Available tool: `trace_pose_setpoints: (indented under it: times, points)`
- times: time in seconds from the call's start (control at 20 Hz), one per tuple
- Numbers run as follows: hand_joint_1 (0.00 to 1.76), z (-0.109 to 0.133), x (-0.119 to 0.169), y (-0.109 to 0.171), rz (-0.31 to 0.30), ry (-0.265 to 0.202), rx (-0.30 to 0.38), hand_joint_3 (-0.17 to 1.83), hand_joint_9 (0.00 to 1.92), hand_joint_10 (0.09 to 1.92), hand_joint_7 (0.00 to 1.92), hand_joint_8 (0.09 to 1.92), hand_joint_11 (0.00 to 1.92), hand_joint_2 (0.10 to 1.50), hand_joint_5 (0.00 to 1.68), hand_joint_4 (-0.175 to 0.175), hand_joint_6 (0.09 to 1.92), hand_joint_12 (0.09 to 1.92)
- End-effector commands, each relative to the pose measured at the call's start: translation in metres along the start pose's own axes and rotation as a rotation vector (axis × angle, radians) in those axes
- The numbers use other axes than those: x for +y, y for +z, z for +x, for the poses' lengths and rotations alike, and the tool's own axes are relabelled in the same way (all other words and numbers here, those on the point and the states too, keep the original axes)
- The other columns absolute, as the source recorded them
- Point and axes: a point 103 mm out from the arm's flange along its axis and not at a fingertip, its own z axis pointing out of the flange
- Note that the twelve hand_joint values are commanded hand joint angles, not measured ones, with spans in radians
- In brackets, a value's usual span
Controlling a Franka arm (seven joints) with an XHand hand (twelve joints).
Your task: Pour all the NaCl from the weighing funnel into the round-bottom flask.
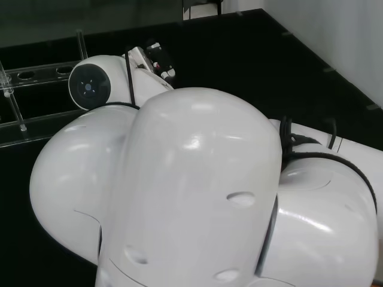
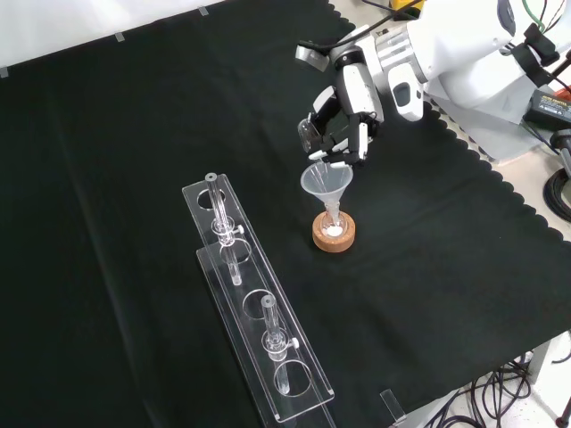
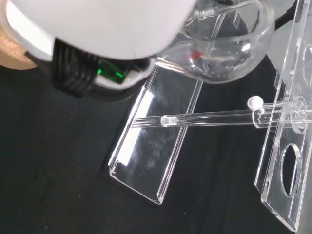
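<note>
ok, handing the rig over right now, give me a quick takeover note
Hand: over the cork ring, fingers curled on a small clear piece just above the funnel; whether that is the weighing funnel I can't tell.
Funnel: upright in the neck of the flask on the cork ring, mid-cloth in the front view.
White powder already shows inside the ring, so some NaCl looks poured.
Clear rack with tubes stands left of it, untouched.
Left: confirm the held piece is empty, then withdraw.
</note>
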Motion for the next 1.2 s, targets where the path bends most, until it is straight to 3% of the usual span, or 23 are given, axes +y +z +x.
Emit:
trace_pose_setpoints:
  times: [0.05,0.3,0.6,1.2]
  points:
    - [1.16,-0.005,-0.001,0.000,0.012,0.012,0.000,0.61,1.33,0.13,1.80,0.09,0.25,0.60,1.59,0.175,0.09,1.43]
    - [1.16,-0.012,-0.008,-0.004,0.011,0.041,0.018,0.61,1.33,0.13,1.80,0.09,0.25,0.60,1.59,0.175,0.09,1.43]
    - [1.16,-0.011,-0.009,-0.009,-0.008,0.043,0.028,0.61,1.33,0.13,1.80,0.09,0.25,0.61,1.59,0.175,0.09,1.43]
    - [1.15,-0.016,-0.011,-0.005,0.011,0.085,0.099,0.60,1.33,0.13,1.80,0.09,0.24,0.61,1.59,0.175,0.09,1.43]
